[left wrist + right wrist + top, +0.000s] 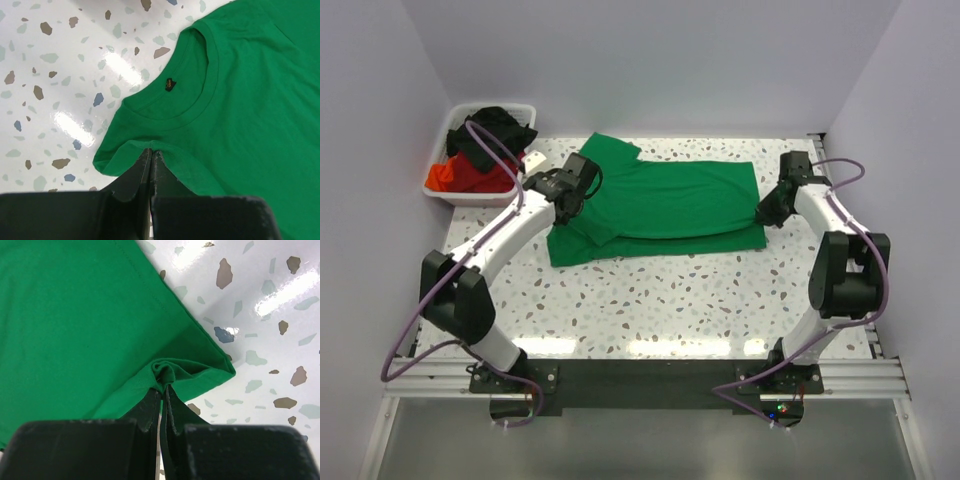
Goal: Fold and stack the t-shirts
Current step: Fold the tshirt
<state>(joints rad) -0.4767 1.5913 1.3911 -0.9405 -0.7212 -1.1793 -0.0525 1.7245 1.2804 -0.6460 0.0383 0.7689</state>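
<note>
A bright green t-shirt (670, 200) lies across the middle of the table, its near side being folded over toward the back. My left gripper (572, 203) is shut on the shirt's shoulder fabric (145, 146) beside the collar (190, 75). My right gripper (762, 212) is shut on a pinched fold at the hem corner (167, 372). Black and red t-shirts (485, 150) are piled in the white bin at the far left.
The white bin (448, 193) stands at the back left corner of the speckled table (720, 290). White walls close in the left, back and right sides.
</note>
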